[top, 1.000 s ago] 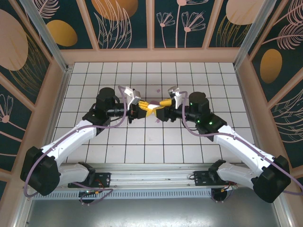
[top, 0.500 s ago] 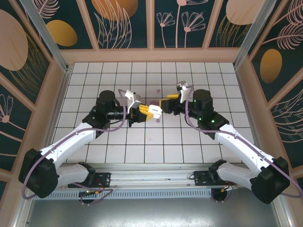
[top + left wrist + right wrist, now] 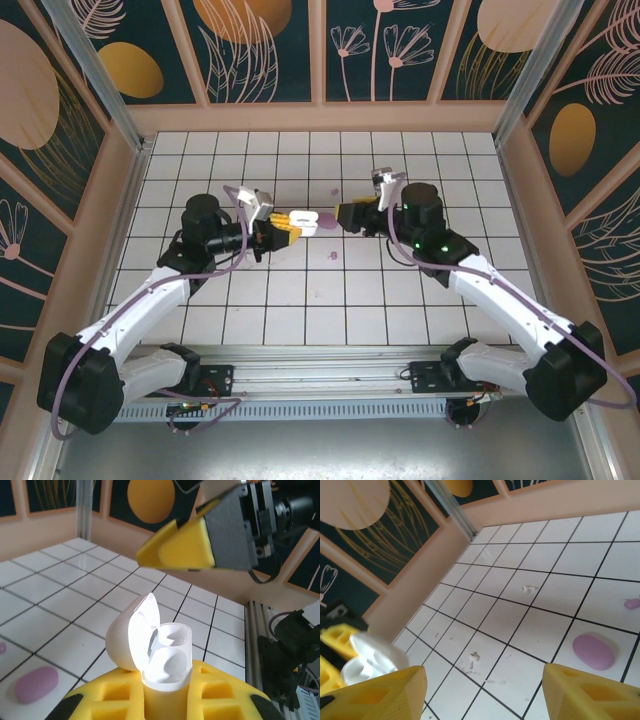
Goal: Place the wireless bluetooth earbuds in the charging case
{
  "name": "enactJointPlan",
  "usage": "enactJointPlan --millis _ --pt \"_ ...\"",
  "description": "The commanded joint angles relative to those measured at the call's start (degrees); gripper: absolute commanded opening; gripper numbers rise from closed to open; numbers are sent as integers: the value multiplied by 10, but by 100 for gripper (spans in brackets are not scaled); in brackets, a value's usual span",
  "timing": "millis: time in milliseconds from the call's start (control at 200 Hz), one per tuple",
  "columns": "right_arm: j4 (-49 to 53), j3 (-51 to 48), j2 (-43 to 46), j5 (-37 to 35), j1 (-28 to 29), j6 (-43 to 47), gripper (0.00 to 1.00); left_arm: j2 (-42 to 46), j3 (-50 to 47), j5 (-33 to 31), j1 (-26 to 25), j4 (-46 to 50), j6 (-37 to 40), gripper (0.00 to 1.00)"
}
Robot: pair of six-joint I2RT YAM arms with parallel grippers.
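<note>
One big white tiled table (image 3: 250, 320) lies under it all. Above its middle, two pincers face each other. The left pincer (image 3: 166, 692) is clenched on a white charging case (image 3: 167, 655), held upright with its lid (image 3: 125, 640) tipped open. The right pincer (image 3: 482, 700) is spread wide with nothing in it, near that case. A lilac case (image 3: 592, 651) lies shut on the tiles. A white earbud (image 3: 529, 587), a second white earbud (image 3: 474, 656) and a lilac earbud (image 3: 632, 602) lie loose on the table, apart from one another.
</note>
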State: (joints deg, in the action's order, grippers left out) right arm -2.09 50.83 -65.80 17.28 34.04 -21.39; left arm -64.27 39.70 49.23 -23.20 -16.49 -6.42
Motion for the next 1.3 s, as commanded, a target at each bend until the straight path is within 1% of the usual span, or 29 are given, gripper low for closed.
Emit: enactJointPlan --millis 0,155,235,340,405,525,661,781,871,1046,1296 --pt "34 41 -44 -20 -1 -28 63 14 -26 -13 24 -24 -39 0" --pt "21 48 -117 -6 8 -71 62 48 -48 -53 61 -2 -50 0" --pt "13 54 -163 5 15 -90 60 77 -63 -68 81 11 -54 0" --pt "3 73 -229 16 32 -97 57 127 -80 -116 97 46 -55 0" --pt "7 100 -278 28 45 -93 54 158 -87 -148 100 70 -51 0" --pt "42 178 -368 31 74 -71 50 209 -95 -204 101 111 -36 0" --pt "58 250 -448 41 96 -67 45 253 -101 -242 101 143 -26 0" --pt "68 306 -508 60 114 -71 41 282 -104 -264 101 157 -23 0" --pt "91 352 -550 60 131 -69 40 296 -105 -269 101 165 -22 0" --pt "154 430 -611 34 157 -73 41 317 -103 -284 101 180 -23 0" --pt "235 527 -670 -17 183 -71 44 349 -97 -313 102 193 -18 0"
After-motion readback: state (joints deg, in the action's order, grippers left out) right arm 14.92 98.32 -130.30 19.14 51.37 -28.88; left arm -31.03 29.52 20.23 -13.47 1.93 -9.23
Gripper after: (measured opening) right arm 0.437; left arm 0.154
